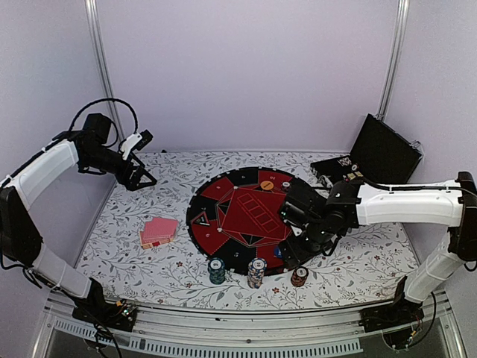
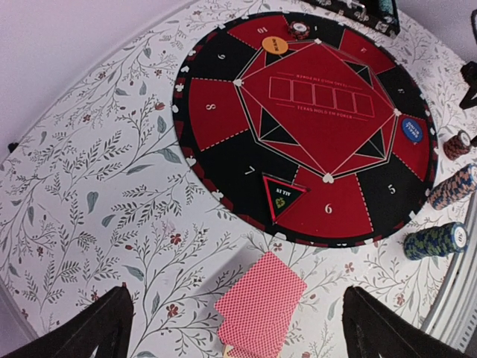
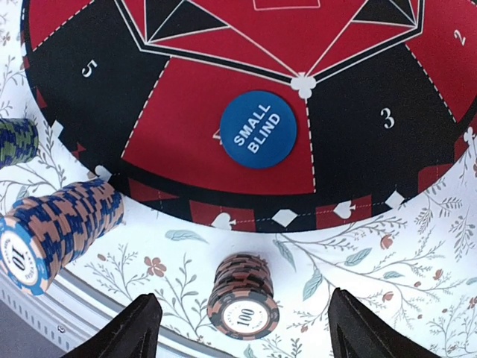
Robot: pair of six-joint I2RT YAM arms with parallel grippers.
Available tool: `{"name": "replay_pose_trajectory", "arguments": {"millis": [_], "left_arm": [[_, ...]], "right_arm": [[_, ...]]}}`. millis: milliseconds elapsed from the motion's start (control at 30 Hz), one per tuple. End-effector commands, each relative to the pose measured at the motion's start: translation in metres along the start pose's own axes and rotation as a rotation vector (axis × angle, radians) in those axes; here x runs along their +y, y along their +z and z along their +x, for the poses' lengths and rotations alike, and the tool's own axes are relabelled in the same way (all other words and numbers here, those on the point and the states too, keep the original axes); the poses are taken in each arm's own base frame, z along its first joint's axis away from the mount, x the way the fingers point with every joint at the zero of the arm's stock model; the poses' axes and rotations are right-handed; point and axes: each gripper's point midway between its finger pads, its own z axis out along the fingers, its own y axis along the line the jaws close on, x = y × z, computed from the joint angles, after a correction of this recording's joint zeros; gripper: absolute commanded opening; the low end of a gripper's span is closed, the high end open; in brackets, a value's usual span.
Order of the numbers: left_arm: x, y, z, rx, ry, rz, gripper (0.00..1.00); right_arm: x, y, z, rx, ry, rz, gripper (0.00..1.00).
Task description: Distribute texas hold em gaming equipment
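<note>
A dark red chip stack (image 3: 244,298) marked 100 stands on the floral cloth just off the mat's near edge. My right gripper (image 3: 242,335) is open above it, one finger on each side, touching nothing. A blue SMALL BLIND disc (image 3: 258,129) lies on the mat beyond. A blue-and-pink stack (image 3: 56,227) and a green stack (image 3: 15,142) stand to the left. My left gripper (image 2: 238,335) is open and raised over the pink-backed playing cards (image 2: 261,304). An orange disc (image 2: 276,45) and a single chip (image 2: 299,30) lie at the mat's far side.
The round red-and-black mat (image 1: 223,224) fills the table's middle. On it lies a black triangular marker (image 2: 283,195). A black hinged case (image 1: 376,153) stands open at the back right. The table's near metal rail (image 1: 246,321) runs close in front of the three stacks.
</note>
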Motion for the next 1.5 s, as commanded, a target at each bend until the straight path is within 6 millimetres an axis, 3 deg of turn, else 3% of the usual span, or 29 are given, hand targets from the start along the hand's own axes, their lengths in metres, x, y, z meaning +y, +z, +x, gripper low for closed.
{"name": "replay_pose_trajectory", "arguments": {"millis": [0, 233, 833, 1133, 1467], "left_arm": [[-0.005, -0.009, -0.010, -0.022, 0.005, -0.002, 1.00], [-0.005, -0.012, -0.011, -0.021, 0.009, -0.012, 1.00], [-0.002, -0.010, -0.013, -0.019, 0.011, -0.012, 1.00], [-0.002, -0.009, -0.013, -0.019, 0.009, -0.010, 1.00], [-0.001, -0.010, -0.014, -0.021, 0.010, -0.015, 1.00]], "right_arm": [[-0.002, 0.003, 0.025, 0.056, 0.038, 0.020, 0.80], [0.001, 0.021, 0.041, 0.100, 0.017, 0.014, 0.72], [0.009, 0.043, 0.047, 0.139, -0.004, -0.007, 0.70], [0.006, 0.045, 0.050, 0.146, -0.001, 0.004, 0.59], [0.003, 0.032, 0.046, 0.125, 0.004, 0.010, 0.39]]}}
